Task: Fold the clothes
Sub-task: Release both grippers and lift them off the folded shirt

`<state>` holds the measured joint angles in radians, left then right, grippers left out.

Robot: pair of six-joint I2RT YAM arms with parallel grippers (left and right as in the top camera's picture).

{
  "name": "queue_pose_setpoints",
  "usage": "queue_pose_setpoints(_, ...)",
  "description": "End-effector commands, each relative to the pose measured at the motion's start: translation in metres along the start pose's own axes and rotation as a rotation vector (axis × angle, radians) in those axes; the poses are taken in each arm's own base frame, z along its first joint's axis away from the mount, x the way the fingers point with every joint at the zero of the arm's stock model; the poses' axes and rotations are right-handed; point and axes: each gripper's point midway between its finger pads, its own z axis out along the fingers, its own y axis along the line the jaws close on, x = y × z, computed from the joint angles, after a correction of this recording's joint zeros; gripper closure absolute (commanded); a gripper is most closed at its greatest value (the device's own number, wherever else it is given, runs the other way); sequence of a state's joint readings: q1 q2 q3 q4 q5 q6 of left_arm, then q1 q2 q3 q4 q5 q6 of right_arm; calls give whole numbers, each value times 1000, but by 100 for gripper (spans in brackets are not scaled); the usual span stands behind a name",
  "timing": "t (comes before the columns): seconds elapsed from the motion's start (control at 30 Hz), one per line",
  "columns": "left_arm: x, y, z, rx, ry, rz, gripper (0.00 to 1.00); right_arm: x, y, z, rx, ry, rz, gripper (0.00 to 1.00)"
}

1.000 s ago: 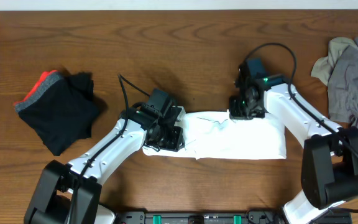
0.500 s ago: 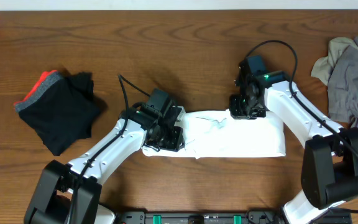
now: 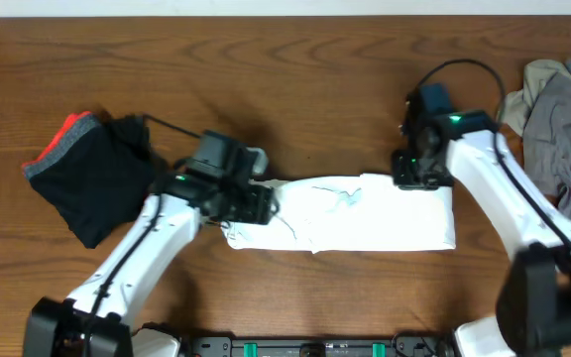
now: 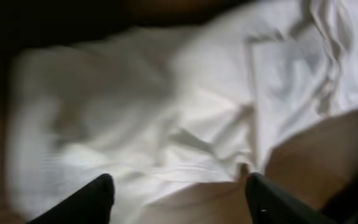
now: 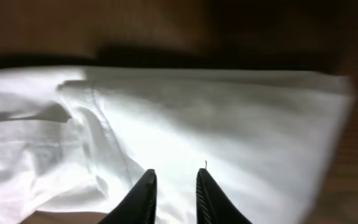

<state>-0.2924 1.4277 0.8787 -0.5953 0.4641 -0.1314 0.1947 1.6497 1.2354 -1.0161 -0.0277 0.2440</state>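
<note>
The white T-shirt (image 3: 365, 218) lies folded into a long strip on the bench (image 3: 295, 79); the left hand (image 3: 258, 206) hovers spread wide over its left end, the right hand (image 3: 419, 174) narrowly parted, empty, at its far right corner, likely poised for a crosswise fold

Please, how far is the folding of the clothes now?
Done: the white fabric T-shirt lies folded into a long flat strip; the black red-banded garment looks folded too. In hand: the left gripper, open, and the right gripper sit near the strip's two ends. To do: shortening the strip, and the crumpled grey shirt.
</note>
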Motion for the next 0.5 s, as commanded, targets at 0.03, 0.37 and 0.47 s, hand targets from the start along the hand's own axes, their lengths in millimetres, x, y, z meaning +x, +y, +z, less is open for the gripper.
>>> queue_pose_setpoints(0.03,-7,36,-3,-57,-9,-55,27,-11,-10,-31,5,-95,2,74)
queue_pose_setpoints(0.37,13,53,30,2,138,-99,23,-7,-13,-32,8,-82,10,68)
queue_pose_setpoints(0.47,20,61,40,-14,176,-117,23,-7,-13,-32,8,-79,10,67)
